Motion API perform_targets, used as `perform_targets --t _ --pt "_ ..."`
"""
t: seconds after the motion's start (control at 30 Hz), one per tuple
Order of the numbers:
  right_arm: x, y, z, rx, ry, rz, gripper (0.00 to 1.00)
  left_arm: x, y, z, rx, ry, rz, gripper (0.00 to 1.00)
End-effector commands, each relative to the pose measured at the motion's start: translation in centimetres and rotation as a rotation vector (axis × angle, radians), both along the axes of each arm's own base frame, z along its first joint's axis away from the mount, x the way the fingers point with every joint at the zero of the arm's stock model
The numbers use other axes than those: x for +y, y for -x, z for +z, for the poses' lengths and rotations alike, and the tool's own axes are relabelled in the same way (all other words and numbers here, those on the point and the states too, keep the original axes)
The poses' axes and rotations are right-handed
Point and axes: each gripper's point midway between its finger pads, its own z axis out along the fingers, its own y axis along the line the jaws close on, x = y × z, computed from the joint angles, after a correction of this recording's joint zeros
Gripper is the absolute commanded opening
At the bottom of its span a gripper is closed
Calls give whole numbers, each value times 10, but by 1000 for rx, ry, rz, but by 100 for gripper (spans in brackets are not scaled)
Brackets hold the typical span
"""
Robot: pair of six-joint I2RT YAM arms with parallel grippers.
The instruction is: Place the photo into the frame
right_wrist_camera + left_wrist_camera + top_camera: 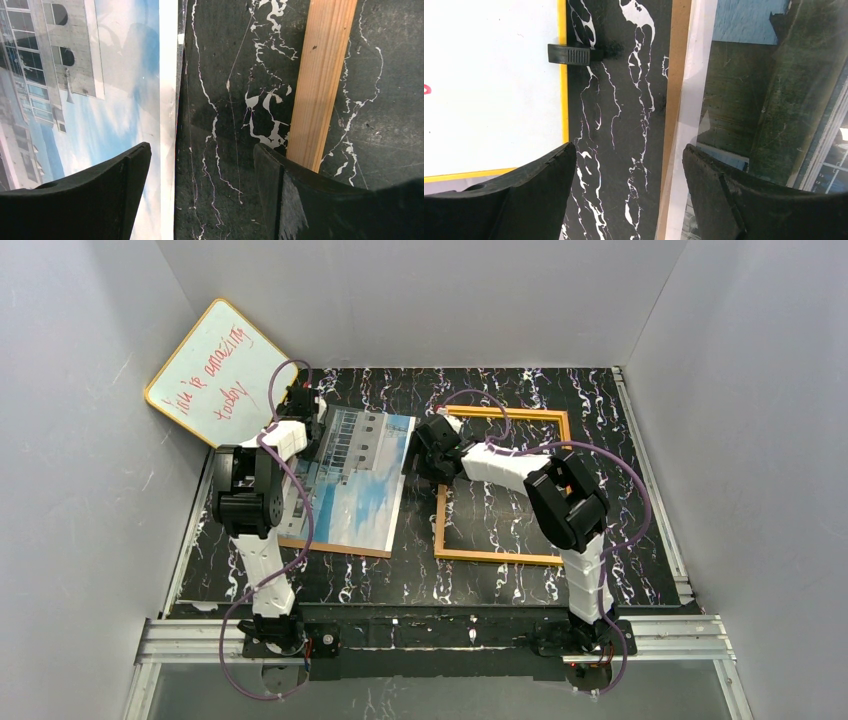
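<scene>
My left claw (629,165) is spread wide, nothing pinched, straddling the left edge of the photo (355,480) near the upper left of the top view. My right claw (200,160) is spread too and holds nothing. It hangs over the strip of dark surface (400,580) between the photo's right edge and the left rail of the frame (500,557).

Progress-wise, I'd say barely started. The photo lies face up, left of centre, on a brown backing board (330,547) that peeks out along its bottom and left edges. The frame lies flat, right of centre, just beside the photo, with only marbled surface showing inside it. So lifting the print, carrying it over and seating it are all left to do.

Something shiny seems to lie over the print, but I can't say for sure. A whiteboard (215,370) leans in the upper left corner, close behind my left claw, so it's tight there.
</scene>
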Motion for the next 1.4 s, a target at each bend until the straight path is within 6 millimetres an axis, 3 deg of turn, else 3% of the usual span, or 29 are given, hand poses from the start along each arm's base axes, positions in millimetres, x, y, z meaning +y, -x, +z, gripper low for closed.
perform_targets --t 0.0,0.27,0.5,0.67,0.97,1.17,1.37 --pt "-19 6 -8 27 45 -45 84 -7 9 -15 54 40 -15 75" --pt "-22 -16 -1 -15 -5 -82 84 -39 51 -64 339 230 -96 69" --pt "-4 -46 -8 -22 -84 -60 84 -38 67 -78 422 219 -125 62" --pt "17 -57 -19 6 -160 -33 83 -34 74 -84 445 196 -136 61" --pt "34 -73 -33 43 -192 -33 80 -32 81 -89 464 183 -155 60" --pt "47 -76 -22 27 -258 1 78 -30 88 -94 493 168 -181 60" --pt "65 -77 12 -46 -348 97 74 -27 93 -98 519 153 -196 59"
